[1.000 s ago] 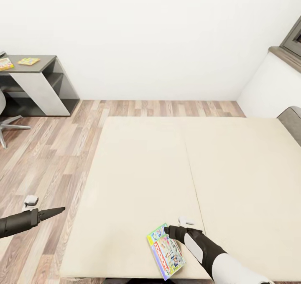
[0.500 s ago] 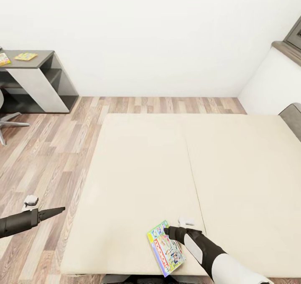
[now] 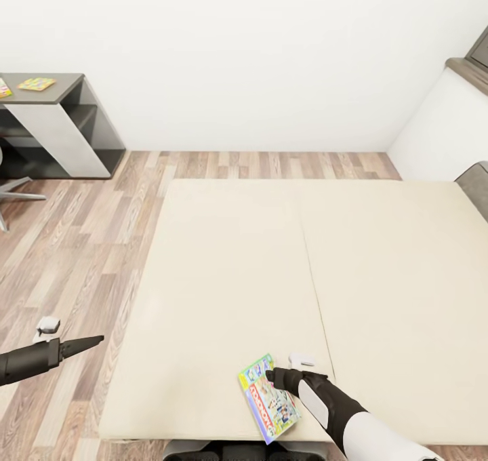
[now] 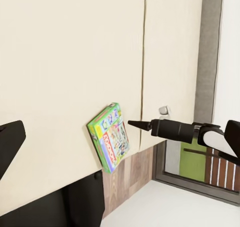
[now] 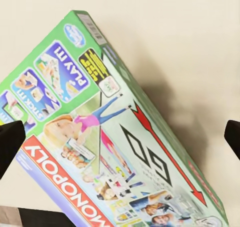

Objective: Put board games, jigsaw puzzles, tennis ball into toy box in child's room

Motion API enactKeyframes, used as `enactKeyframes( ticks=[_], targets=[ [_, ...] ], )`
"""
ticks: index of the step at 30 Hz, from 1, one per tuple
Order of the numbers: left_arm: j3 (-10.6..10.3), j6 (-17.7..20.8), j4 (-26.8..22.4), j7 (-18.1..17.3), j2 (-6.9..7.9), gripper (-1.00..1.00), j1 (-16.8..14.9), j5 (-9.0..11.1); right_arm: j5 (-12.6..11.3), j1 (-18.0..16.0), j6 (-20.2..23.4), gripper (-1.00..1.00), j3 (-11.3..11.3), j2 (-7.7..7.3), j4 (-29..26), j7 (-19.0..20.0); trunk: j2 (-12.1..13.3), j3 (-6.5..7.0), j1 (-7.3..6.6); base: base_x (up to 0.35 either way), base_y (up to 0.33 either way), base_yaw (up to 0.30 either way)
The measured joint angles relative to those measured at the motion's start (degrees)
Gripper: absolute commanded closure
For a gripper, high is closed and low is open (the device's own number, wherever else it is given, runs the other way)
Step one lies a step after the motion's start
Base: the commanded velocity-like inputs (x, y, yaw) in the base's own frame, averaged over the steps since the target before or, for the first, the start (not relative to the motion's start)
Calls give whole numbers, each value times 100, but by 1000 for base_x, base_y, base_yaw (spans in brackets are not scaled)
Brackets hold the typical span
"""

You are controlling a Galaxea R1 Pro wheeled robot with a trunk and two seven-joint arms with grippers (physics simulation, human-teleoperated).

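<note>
listing l to r: desk [image 3: 64,88] far left w/ small flat toys on top. left gripper [image 3: 85,344] low over floor, parked, fingers spread wide. bed [image 3: 224,271] centre. board game [image 3: 270,398] at near bed edge, overhanging; right gripper [image 3: 271,375] at its edge, spread wide in wrist view, not clamped yet.

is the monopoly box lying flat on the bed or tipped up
Lying flat. In the left wrist view the Monopoly box lies flat at the bed edge, its shadow beside it. The right gripper is at it.
</note>
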Motion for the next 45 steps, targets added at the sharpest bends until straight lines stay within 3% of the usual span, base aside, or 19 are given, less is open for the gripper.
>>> enactKeyframes(
  ticks=[15,45],
  targets=[
    [21,2,0,0,12,-100,-4,6,-18,0,-1,-100,17,-12,-4,353,0,-142,0,0,0,0],
    [7,5,-5,0,4,-100,-1,7,-24,1,-56,-100,5,-30,-4,394,0,-425,0,0,0,0]
  ],
)
